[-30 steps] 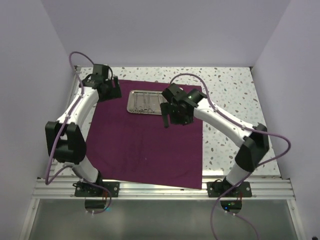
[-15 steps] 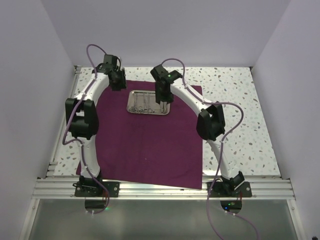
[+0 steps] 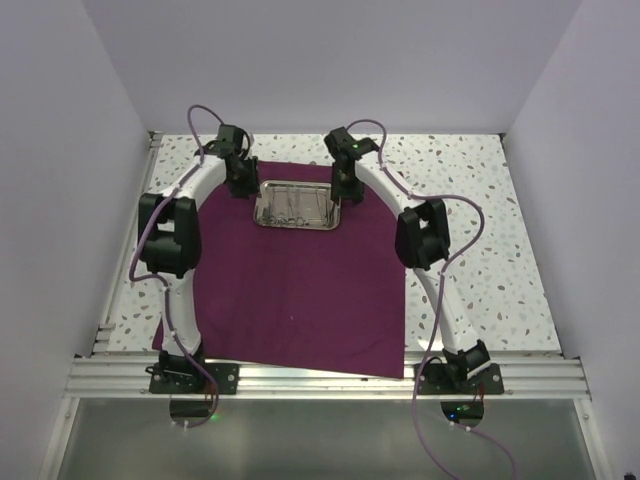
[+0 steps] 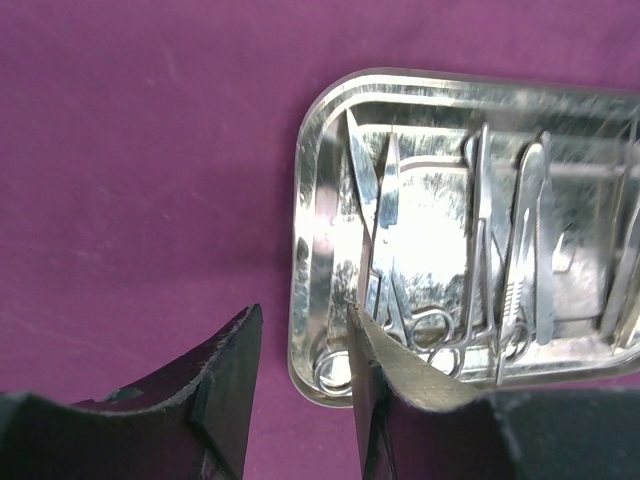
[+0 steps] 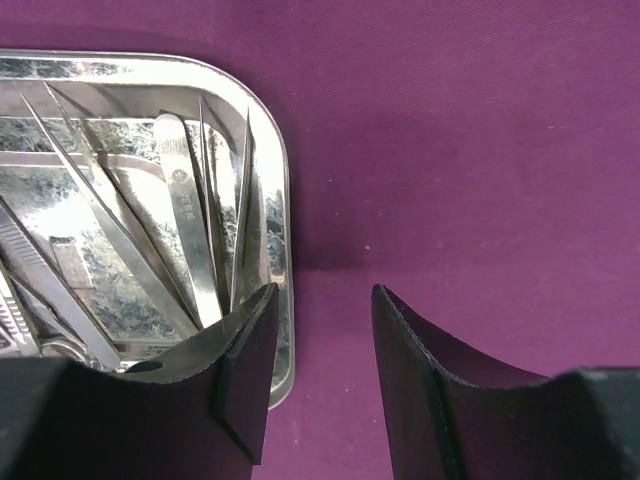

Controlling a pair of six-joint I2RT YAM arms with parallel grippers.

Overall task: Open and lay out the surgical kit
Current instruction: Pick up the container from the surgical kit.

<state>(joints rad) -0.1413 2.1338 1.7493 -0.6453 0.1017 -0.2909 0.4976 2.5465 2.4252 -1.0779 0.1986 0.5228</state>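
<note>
The dark magenta cloth wrap (image 3: 290, 290) lies spread flat on the table. The shiny steel tray (image 3: 296, 205) sits on its far part and holds several silver instruments: ring-handled scissors (image 4: 395, 300) and forceps in the left wrist view, tweezers (image 5: 190, 230) in the right wrist view. My left gripper (image 3: 243, 182) is open and straddles the tray's left rim (image 4: 305, 300), one finger inside and one outside. My right gripper (image 3: 346, 188) is open and straddles the tray's right rim (image 5: 285, 300). Neither is shut on anything.
The speckled white tabletop (image 3: 470, 240) shows right of the cloth and behind it. Pale walls enclose the back and both sides. An aluminium rail (image 3: 320, 378) runs along the near edge by the arm bases.
Both arms have stretched toward the far end. The left gripper moved right to the tray's left edge. The right gripper moved from above the tray to its right edge.
</note>
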